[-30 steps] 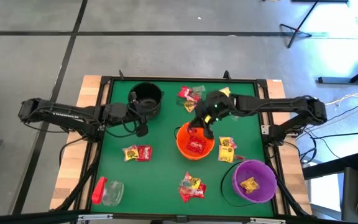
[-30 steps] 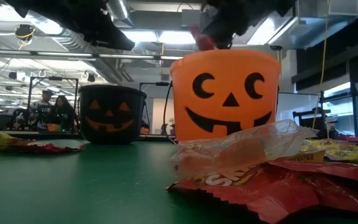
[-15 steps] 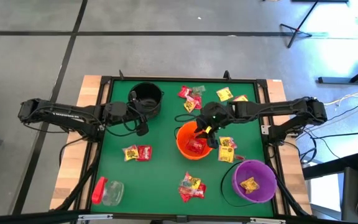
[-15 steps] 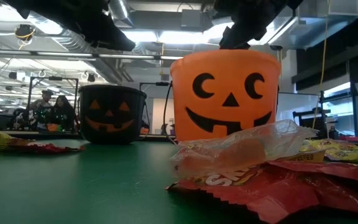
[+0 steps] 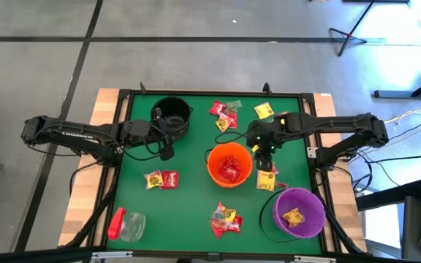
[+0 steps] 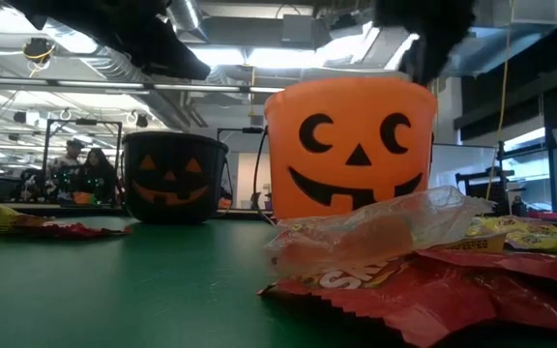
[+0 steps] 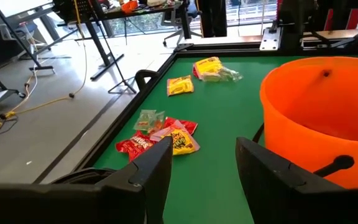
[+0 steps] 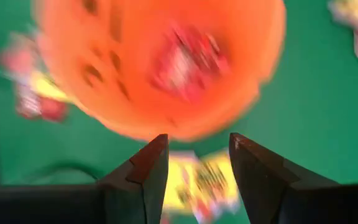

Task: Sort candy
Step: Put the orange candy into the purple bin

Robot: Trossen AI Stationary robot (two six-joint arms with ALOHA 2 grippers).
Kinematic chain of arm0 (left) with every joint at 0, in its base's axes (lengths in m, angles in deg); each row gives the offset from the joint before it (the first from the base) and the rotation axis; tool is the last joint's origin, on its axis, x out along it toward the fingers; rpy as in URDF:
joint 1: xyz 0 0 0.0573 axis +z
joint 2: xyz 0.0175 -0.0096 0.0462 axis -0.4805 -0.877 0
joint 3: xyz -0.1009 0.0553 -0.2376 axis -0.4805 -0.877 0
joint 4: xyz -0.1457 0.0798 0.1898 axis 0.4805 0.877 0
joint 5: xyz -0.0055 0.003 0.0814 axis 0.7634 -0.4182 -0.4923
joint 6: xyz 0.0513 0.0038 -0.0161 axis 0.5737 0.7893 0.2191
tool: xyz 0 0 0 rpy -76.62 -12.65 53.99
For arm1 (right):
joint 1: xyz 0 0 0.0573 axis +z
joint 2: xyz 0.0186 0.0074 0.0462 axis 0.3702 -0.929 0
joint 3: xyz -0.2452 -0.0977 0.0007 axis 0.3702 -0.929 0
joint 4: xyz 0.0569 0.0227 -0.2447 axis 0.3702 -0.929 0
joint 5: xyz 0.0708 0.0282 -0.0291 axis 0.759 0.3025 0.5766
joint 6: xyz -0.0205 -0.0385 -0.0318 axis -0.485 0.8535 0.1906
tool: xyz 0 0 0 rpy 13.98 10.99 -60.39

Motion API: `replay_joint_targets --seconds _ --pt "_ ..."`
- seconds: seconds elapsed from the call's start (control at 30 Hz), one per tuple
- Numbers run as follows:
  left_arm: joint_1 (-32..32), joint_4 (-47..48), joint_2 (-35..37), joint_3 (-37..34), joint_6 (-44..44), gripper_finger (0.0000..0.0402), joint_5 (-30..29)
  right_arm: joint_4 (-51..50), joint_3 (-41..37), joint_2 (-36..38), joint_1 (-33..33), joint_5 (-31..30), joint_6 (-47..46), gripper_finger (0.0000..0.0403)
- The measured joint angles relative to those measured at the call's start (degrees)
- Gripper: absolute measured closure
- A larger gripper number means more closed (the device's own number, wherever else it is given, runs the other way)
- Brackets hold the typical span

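Candy packets lie in small heaps on the green table: red and yellow ones (image 5: 224,115) at the far middle, a yellow one (image 5: 264,110), a pair (image 5: 161,179) at the left, a heap (image 5: 225,219) near the front, and yellow-red ones (image 5: 267,175) just right of the orange bucket (image 5: 229,164). Red candy (image 8: 188,59) lies inside that bucket. My right gripper (image 5: 262,151) hangs open just right of the bucket's rim, above the yellow-red packets, with nothing between its fingers. My left gripper (image 5: 166,150) waits open between the black bucket (image 5: 172,115) and the orange one.
A purple bucket (image 5: 298,212) with a yellow packet inside stands at the near right. A clear jar with a red cap (image 5: 125,225) lies at the near left. A raised dark rim (image 5: 123,139) borders the table. People sit in the room behind.
My right gripper has moved from over the orange bucket toward the table's right edge, past the bucket's rim. A red packet that showed under it above the bucket's rim in the low view is gone from there.
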Motion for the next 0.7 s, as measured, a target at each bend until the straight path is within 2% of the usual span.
replay_joint_targets --seconds 0.17,0.4,0.7 --pt "0.0 -0.1 0.0 0.0 0.0 0.0234 0.0 -0.4 -7.4 0.8 0.5 -1.7 -3.1 0.0237" --pt "-0.2 0.1 0.0 0.0 0.0 0.0234 0.5 0.2 -19.0 2.6 0.5 6.8 -8.3 0.0237" --pt "-0.2 -0.1 0.0 0.0 -0.1 0.0234 0.5 -0.2 -25.7 2.6 0.5 18.1 -8.7 0.0237"
